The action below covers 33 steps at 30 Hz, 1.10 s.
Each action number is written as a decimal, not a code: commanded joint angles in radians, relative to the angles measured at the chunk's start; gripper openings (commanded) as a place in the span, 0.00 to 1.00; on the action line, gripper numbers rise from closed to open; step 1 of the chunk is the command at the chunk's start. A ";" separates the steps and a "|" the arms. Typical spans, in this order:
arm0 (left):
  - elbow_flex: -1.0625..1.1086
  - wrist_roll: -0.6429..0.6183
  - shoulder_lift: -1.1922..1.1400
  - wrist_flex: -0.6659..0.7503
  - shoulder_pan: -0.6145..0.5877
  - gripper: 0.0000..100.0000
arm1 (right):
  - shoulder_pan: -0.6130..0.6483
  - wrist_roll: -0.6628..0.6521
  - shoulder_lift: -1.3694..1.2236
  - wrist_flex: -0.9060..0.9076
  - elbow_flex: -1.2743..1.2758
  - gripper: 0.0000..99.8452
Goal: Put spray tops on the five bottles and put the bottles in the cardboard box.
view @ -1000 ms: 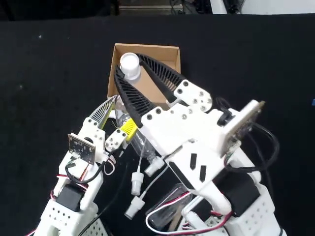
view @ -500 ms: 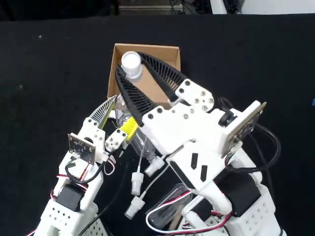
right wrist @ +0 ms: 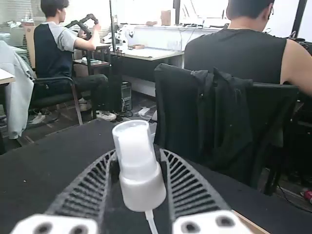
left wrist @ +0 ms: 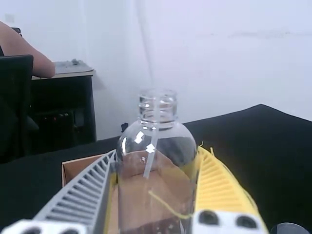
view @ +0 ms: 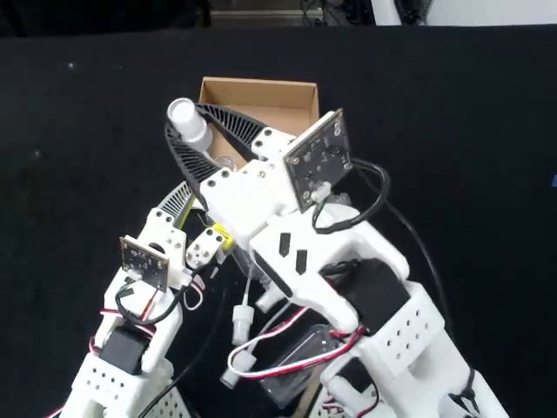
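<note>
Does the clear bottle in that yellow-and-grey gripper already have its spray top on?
No, the bottle shows a bare, open threaded neck with nothing screwed onto it.

A black table (view: 470,113) is spreading across most of the high view. In the left wrist view a plain white wall (left wrist: 234,63) is rising behind it, evenly lit, with a dark desk (left wrist: 66,102) standing against it and a black chair (left wrist: 14,87) showing at the edge. In the right wrist view daylight is pouring through windows (right wrist: 204,9) along the far side, above a long white desk (right wrist: 146,51). A computer tower (right wrist: 126,96) is standing under that desk. A black chair with a dark jacket (right wrist: 219,117) is standing near the table, and an office chair (right wrist: 53,95) is sitting farther off on the grey floor (right wrist: 58,122).
</note>
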<state>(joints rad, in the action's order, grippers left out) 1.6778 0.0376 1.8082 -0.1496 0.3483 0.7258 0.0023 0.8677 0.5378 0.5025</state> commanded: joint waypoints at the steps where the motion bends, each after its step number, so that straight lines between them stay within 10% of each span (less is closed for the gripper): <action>1: 0.021 0.005 0.015 -0.002 0.002 0.03 | 0.012 -0.005 -0.001 0.025 -0.051 0.03; 17: 0.021 0.005 0.015 -0.002 0.002 0.03 | -0.006 -0.003 0.008 0.331 -0.275 0.17; 33: 0.021 0.005 0.015 -0.044 0.028 0.04 | -0.620 0.002 0.004 0.338 -0.035 0.04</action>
<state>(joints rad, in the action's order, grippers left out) 1.6778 0.0376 1.8082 -0.1818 0.3575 0.1857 0.0038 0.8692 0.8968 0.3705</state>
